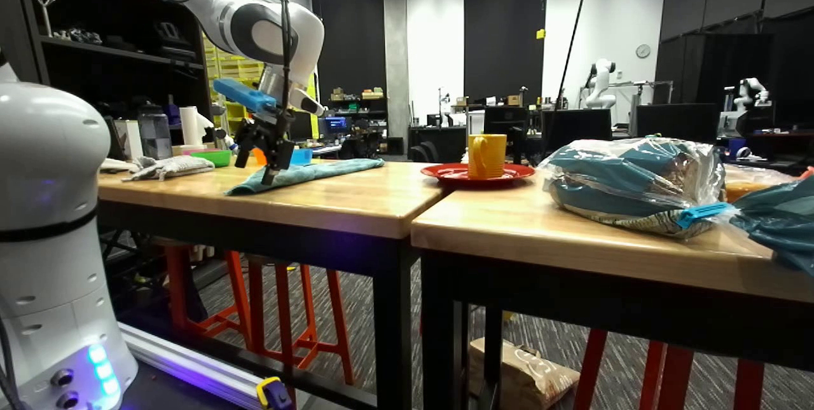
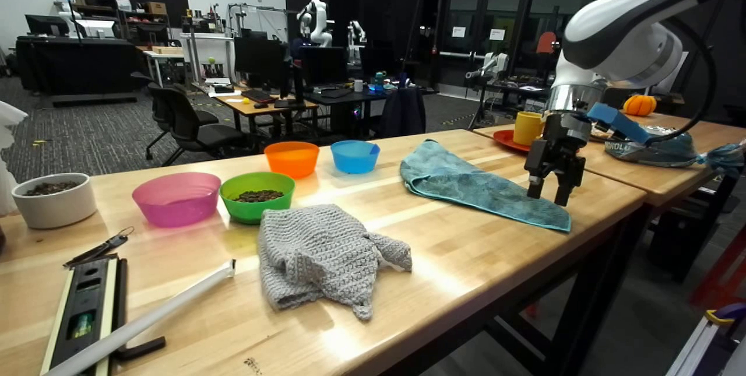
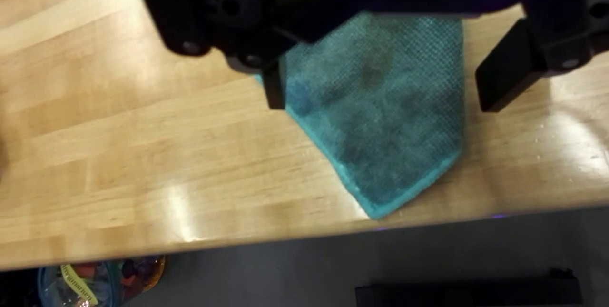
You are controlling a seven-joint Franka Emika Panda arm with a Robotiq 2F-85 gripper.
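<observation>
A teal towel (image 2: 472, 181) with a brighter hem lies folded on the wooden table, its narrow end pointing at the front edge. Above that end is my gripper (image 2: 549, 192), fingers pointing down. In the wrist view the gripper (image 3: 383, 104) is open wide, nothing between its pads; the towel (image 3: 395, 145) shows below the gap. One fingertip (image 3: 275, 93) overlaps the towel's side hem, while the opposite one (image 3: 497, 83) appears over bare wood. Whether either touches the surface I cannot tell. An exterior view also shows the gripper (image 1: 255, 167) low over the towel (image 1: 324, 171).
A yellow mug (image 1: 486, 159) stands on a red plate (image 1: 439, 171) across the table seam, near a bagged loaf (image 1: 626, 184). Several bowls, among them an orange bowl (image 2: 291, 160), line the far side. A grey knitted cloth (image 2: 320, 253) and a level (image 2: 84, 312) lie nearer.
</observation>
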